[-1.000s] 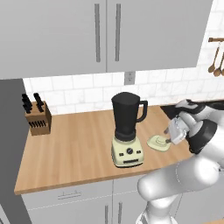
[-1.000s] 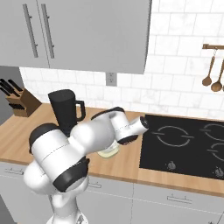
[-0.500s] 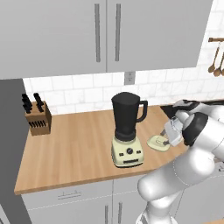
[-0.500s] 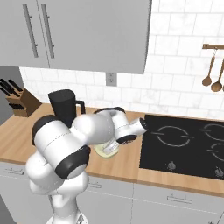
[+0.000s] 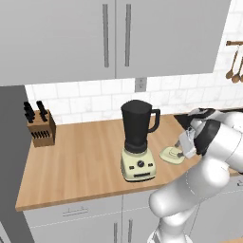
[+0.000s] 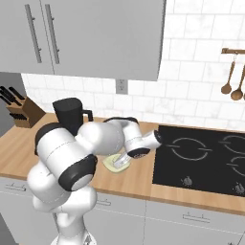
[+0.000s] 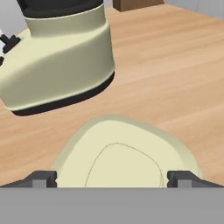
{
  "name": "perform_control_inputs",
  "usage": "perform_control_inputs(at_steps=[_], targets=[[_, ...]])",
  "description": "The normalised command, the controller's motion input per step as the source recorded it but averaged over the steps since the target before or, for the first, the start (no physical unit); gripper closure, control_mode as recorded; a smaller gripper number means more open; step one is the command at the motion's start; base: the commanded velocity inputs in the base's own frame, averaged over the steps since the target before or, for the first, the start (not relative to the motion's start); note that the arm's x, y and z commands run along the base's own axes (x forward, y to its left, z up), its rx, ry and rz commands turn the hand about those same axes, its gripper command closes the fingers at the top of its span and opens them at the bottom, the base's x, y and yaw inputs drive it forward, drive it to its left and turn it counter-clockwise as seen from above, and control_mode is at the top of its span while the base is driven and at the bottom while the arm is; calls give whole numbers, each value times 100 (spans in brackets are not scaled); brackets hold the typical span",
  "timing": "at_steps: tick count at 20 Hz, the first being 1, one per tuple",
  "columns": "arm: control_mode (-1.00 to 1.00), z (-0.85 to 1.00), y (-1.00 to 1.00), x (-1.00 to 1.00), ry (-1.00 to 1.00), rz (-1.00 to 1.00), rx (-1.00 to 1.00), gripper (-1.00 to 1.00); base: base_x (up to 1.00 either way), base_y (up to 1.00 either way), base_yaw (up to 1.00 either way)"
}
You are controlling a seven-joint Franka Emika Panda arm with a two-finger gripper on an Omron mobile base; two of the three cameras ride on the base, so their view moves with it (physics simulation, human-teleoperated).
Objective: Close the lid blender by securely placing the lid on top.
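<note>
**Colours on the kitchen bench**

Near the middle of the left base view, the blender is showing a dark grey-black jar over a cream base. Just to its right, the lid is showing pale cream-green. The bench is showing warm wood grain. At the left, the knife block is showing brown with black handles. The wall tiles are showing white, the cabinets light grey, and the hob at the right base view's right black.
</note>
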Motion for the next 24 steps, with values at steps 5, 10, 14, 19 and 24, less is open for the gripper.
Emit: perform_control_inputs(at_steps=[5, 10, 14, 19, 24], targets=[[-100, -3, 0, 0, 0, -13, 0, -100, 0, 0, 0], [-100, -33, 0, 0, 1, -1, 0, -100, 0, 0, 0], [-100, -24, 0, 5, 0, 0, 0, -100, 0, 0, 0], [-100, -4, 0, 9, 0, 0, 0, -100, 0, 0, 0], [-100, -7, 0, 7, 1, 0, 0, 100, 0, 0, 0]])
